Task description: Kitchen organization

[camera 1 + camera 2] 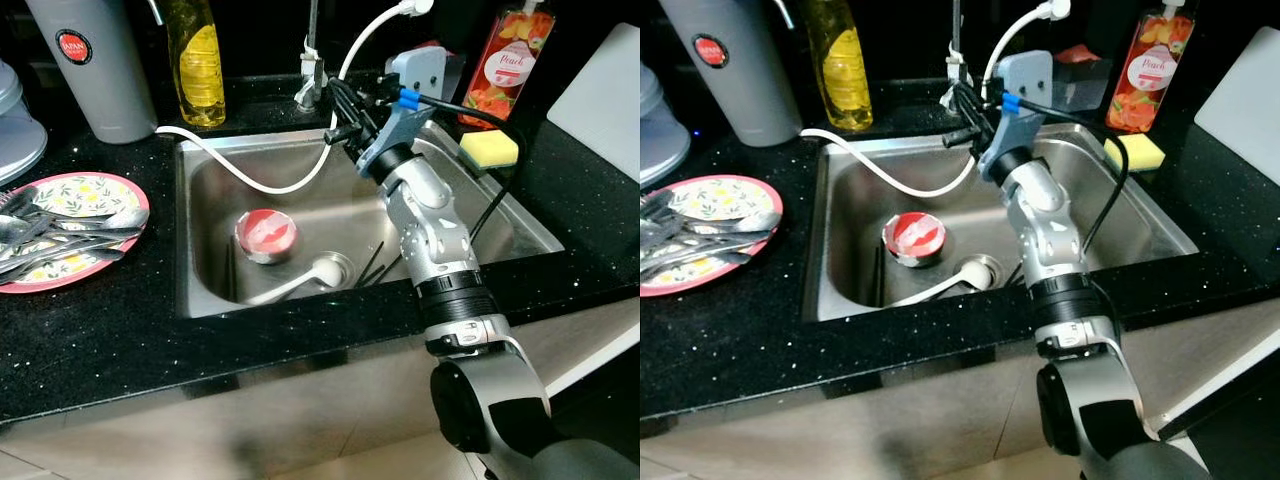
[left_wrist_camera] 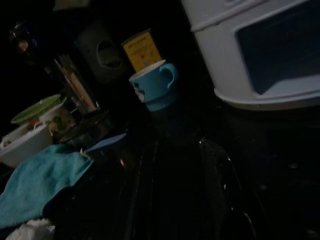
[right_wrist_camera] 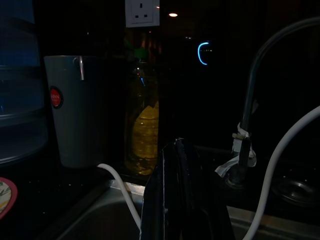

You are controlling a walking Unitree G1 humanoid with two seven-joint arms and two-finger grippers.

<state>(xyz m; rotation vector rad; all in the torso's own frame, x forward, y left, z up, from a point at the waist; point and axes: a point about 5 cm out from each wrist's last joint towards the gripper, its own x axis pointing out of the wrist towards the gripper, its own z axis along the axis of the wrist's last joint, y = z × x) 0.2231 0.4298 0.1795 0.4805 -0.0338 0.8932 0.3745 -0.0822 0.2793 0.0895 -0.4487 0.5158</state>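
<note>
My right arm reaches across the steel sink (image 1: 205, 270). Its gripper (image 1: 335, 98) hovers over the sink's back edge, just beside the tap's base (image 1: 310, 92), fingers (image 3: 176, 185) pressed shut with nothing between them. On the sink floor lie a small red-and-white bowl (image 1: 266, 236), a white ladle (image 1: 300, 283) and black chopsticks (image 1: 372, 264). A pink floral plate (image 1: 85, 190) heaped with spoons and forks (image 1: 60, 236) rests on the black counter to the left. The left wrist view is dark; a blue mug (image 2: 155, 86) stands ahead of that arm.
A white hose (image 1: 250, 176) loops across the sink from the back. Behind stand a grey jug (image 1: 95, 62), a yellow soap bottle (image 1: 198, 62) and a peach bottle (image 1: 508, 60). Yellow sponge (image 1: 489, 148) and white board (image 1: 605, 100) at right. Teal cloth (image 2: 40, 186) near the left arm.
</note>
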